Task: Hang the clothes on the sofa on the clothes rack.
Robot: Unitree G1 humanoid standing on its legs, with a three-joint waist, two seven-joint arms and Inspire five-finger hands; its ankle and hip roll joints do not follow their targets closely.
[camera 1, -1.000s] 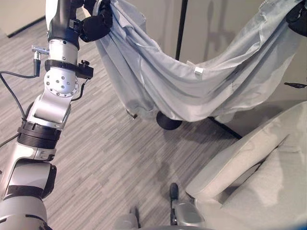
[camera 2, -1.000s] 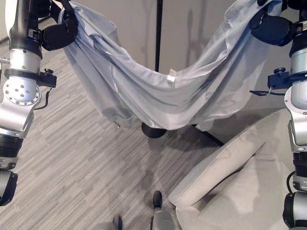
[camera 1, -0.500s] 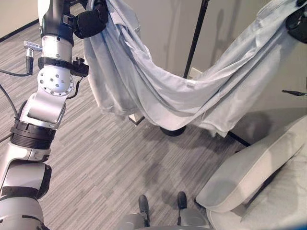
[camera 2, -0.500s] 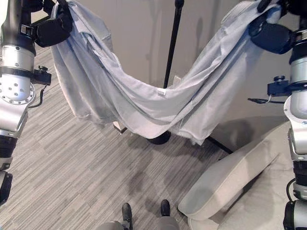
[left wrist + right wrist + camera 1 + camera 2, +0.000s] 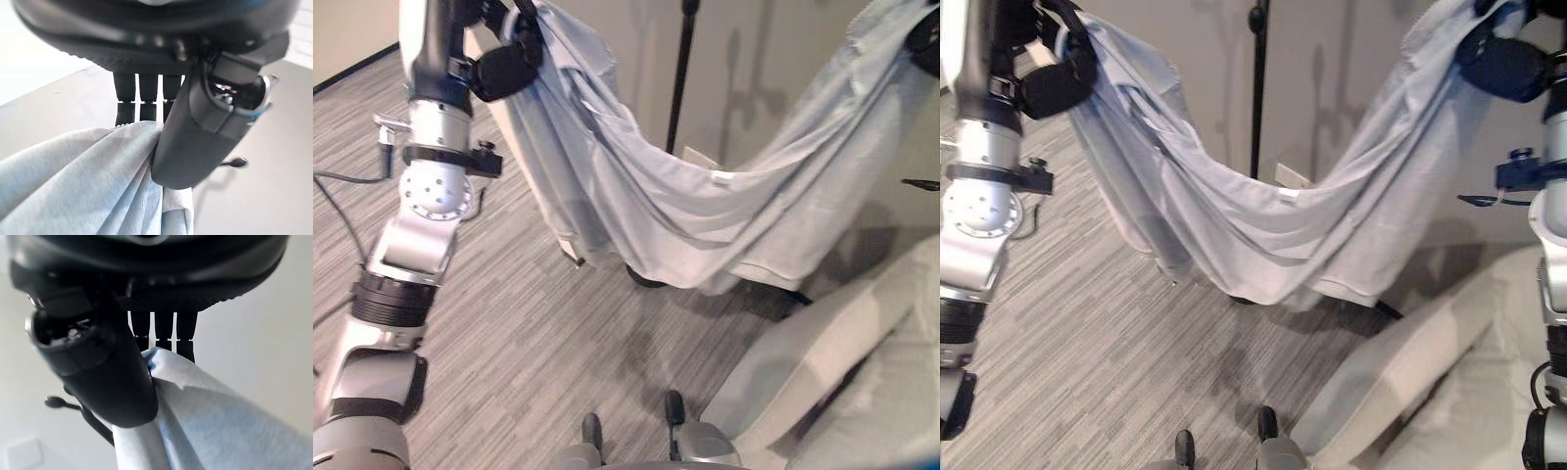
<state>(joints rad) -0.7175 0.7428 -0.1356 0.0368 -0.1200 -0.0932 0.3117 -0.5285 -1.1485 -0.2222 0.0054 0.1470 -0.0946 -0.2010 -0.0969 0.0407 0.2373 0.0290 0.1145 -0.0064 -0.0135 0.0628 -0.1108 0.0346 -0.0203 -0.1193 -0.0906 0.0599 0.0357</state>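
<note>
So the pale blue garment (image 5: 1263,235) is held up in the air, well clear of the sofa (image 5: 1430,392), stretched between both hands with its middle sagging in a deep swag in front of the clothes rack pole (image 5: 1255,93). The left hand (image 5: 504,64) is clamped on one top edge, cloth pinched between thumb and fingers (image 5: 139,100) as seen in the left wrist view. The right hand (image 5: 1503,64) is pinched on the other end the same way. The fabric is judged thin, light and floppy, probably a bit slick, so no shape gets held by it. A grip near the shoulders or collar is likely best, since loose hems would just slide.
</note>
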